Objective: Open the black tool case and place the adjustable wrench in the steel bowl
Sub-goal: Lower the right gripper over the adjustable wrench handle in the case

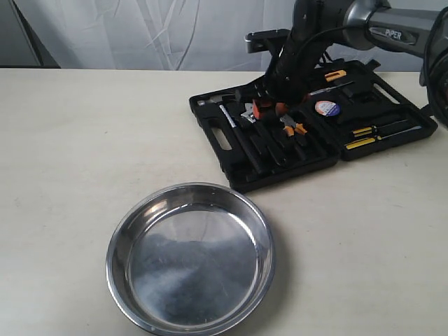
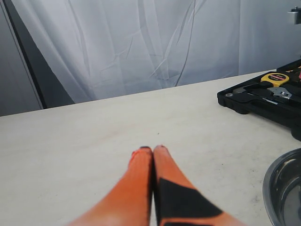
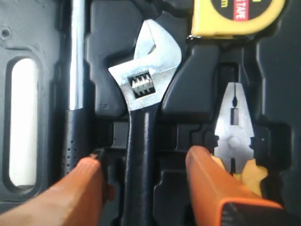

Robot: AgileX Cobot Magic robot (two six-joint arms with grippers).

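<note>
The black tool case [image 1: 294, 178] lies open at the back right of the table, its tools in moulded slots. The adjustable wrench [image 3: 143, 89] rests in its slot, silver head up and black handle running down between my fingers. My right gripper [image 3: 146, 160] is open low over the case, one orange finger [image 3: 87, 176] on each side of the handle, neither visibly touching it. The steel bowl [image 1: 189, 259] stands near the table's front with nothing in it. My left gripper [image 2: 153, 149] is shut and empty over bare table, with the bowl's rim [image 2: 282, 188] to one side.
In the case next to the wrench are a yellow tape measure [image 3: 235, 14], orange-handled pliers [image 3: 233, 127] and a steel-shafted tool [image 3: 76, 56]. Yellow-handled screwdrivers [image 1: 364, 133] lie in the lid half. A white curtain hangs behind the table.
</note>
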